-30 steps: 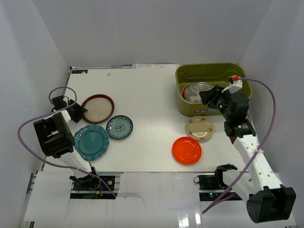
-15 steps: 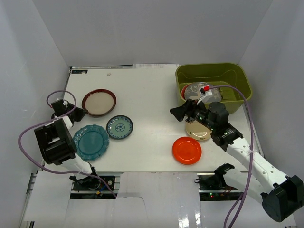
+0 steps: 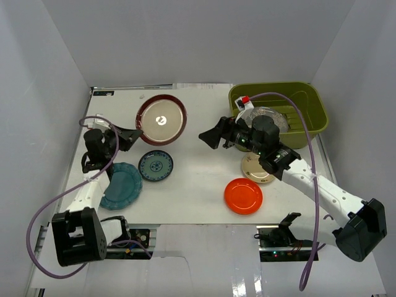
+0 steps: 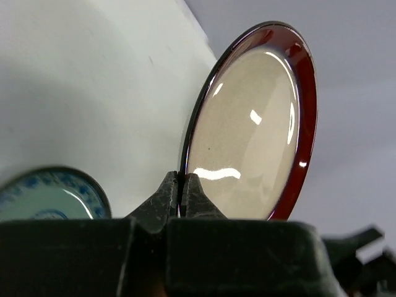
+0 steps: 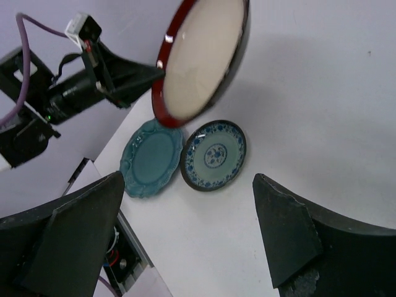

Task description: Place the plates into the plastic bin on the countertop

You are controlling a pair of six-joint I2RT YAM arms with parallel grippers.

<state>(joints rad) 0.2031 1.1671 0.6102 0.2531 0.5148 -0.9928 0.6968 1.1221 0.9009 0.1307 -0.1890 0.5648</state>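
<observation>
The left hand [image 3: 132, 134] is pinched tight on the rim of the round cream plate with the dark red edge [image 3: 162, 119]. It holds the plate face up, off the flat white counter [image 3: 198, 182]. I think it is held like that so the other hand can take it, because the olive-green plastic bin [image 3: 272, 86] sits well apart, on the far right. The right hand [image 3: 210, 137] is wide open and empty. It touches nothing and points at the plate from near by.
</observation>
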